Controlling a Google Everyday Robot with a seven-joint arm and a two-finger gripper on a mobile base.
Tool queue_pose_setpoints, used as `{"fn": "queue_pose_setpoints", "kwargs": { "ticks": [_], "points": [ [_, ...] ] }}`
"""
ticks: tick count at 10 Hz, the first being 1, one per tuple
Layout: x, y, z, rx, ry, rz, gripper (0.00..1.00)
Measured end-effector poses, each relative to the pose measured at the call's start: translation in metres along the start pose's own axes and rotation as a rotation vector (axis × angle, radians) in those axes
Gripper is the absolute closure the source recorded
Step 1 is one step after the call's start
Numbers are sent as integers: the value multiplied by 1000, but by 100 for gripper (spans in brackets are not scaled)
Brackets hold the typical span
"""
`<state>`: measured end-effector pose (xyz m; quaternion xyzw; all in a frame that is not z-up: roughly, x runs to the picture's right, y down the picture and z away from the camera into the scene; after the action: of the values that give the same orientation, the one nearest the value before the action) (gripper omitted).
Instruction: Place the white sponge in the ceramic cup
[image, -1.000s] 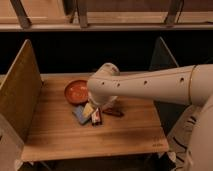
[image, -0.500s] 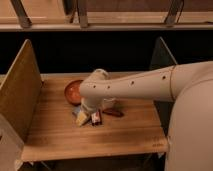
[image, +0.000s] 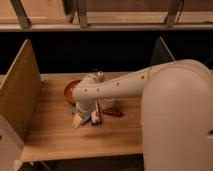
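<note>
My arm reaches in from the right, and its wrist hangs over the middle of the wooden table. The gripper points down under the wrist, right above a small cluster of things. The white sponge is a pale blue-grey pad lying at the gripper's tip. A yellowish piece lies to its left and a narrow white, red and black packet to its right. The ceramic cup shows as a pale whitish shape just right of the wrist, partly hidden by the arm.
A red-orange bowl stands behind and left of the wrist. A dark red thing lies right of the cup. A small capped bottle shows behind the arm. Upright wooden panels flank the table on both sides.
The arm has swung closer and now fills the right side of the view. The wrist has stayed over the cluster, and the sponge and packet lie about where they were, but the yellowish piece has shifted left and toward the front.
</note>
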<state>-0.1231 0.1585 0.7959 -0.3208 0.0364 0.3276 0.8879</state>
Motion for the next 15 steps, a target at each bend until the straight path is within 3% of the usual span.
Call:
{"fn": "queue_pose_setpoints", "kwargs": {
  "ticks": [3,6,12,13,15],
  "points": [
    [-32,-4,26,29,-43,-39,20],
    [-52,0,44,24,-66,-48,20],
    [-43,-16,71,3,-43,42,20],
    [-44,-15,74,-1,-42,49,25],
    [-44,-15,79,-10,-43,67,44]
  ]
}}
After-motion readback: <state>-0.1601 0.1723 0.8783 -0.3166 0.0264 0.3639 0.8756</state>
